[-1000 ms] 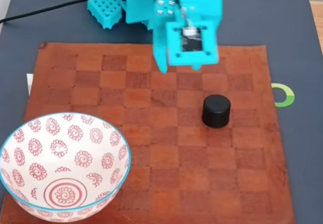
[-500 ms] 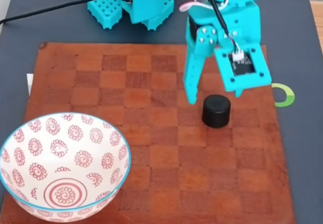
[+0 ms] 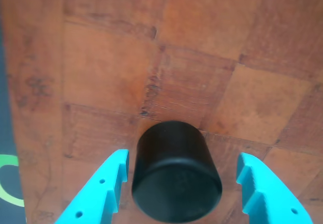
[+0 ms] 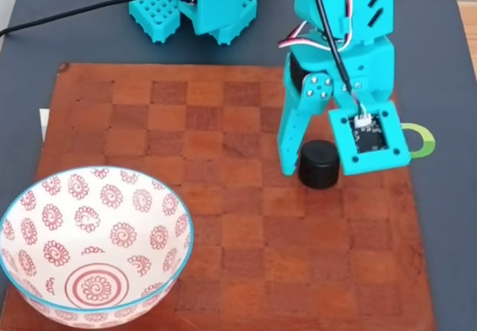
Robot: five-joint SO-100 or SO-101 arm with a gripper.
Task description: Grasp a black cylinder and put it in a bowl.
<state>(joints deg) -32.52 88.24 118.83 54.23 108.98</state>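
- On the right half of the brown leather chequered board (image 4: 223, 219), about midway up it in the fixed view, stands the short matte black cylinder (image 4: 320, 164), upright on its flat base.
- Seen from the wrist view, the black cylinder (image 3: 175, 172) sits low in the middle of the picture, its flat top facing the camera, resting across the edge between a lighter and a darker square.
- Around it is the turquoise plastic two-finger gripper (image 3: 179, 188): one finger (image 3: 103, 188) lies just left of the cylinder and the other (image 3: 262, 193) to its right, with a wider strip of board showing on the right side.
- Its jaws stand apart, straddling the cylinder; whether the left finger touches it cannot be told, and the right one is clear of it.
- From the fixed view the gripper (image 4: 317, 163) reaches down over the cylinder, one slim finger (image 4: 289, 148) just left of it, and a square turquoise block with a dark circuit board covers the right side.
- Toward the bottom left corner of the board, well apart from the cylinder, sits the large round white ceramic bowl (image 4: 45, 197) with red spiral flowers and a light blue rim.
- Beneath the board lies a dark grey mat (image 4: 440, 62), with a green ring mark (image 4: 421, 141) at the board's right edge.
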